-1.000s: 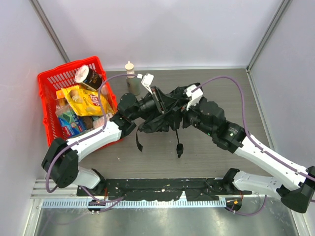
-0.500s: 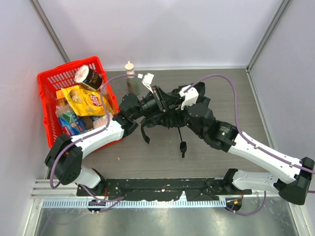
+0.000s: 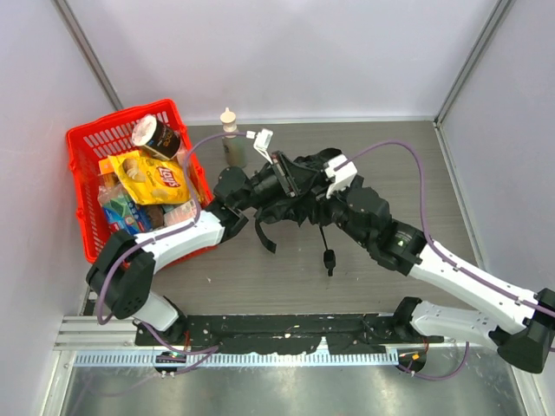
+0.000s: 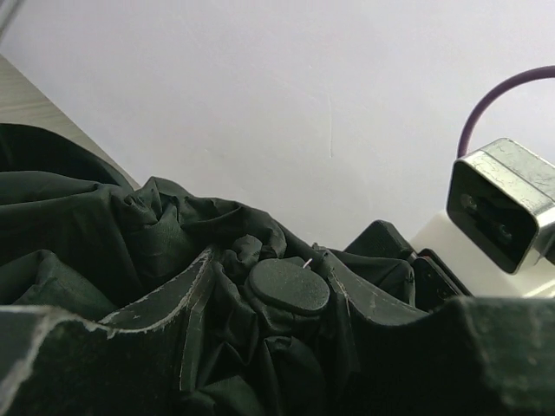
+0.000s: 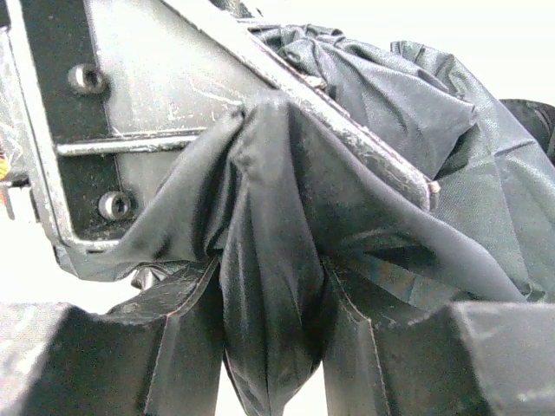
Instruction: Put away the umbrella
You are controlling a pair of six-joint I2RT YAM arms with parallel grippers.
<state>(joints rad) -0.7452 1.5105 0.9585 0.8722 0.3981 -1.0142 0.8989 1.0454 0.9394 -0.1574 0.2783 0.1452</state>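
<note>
The umbrella (image 3: 290, 204) was found above the middle of the table (image 3: 390, 147), just right of the red basket (image 3: 87, 147) and near the small bottle (image 3: 229, 130), with its dark canopy crumpled into a loose bundle between the two arms. Its thin shaft (image 3: 323, 236) and handle (image 3: 329, 258) were pointed toward the near edge, and a strap (image 3: 263, 236) was hanging at the left side. The left gripper (image 3: 276, 179) was closed around the gathered fabric at the middle of the bundle. In the right wrist view, the right gripper (image 3: 312, 199) was seen pinching a fold of the fabric (image 5: 269, 260) between its fingers (image 5: 113, 364). It is judged that the canopy was being gathered, and the umbrella was not yet put away. For the next move, the loose fabric probably needs to be pulled tight around the shaft while both grips are kept firm, because the cloth is slippery and can be released easily. The bundle was lifted from the table
</note>
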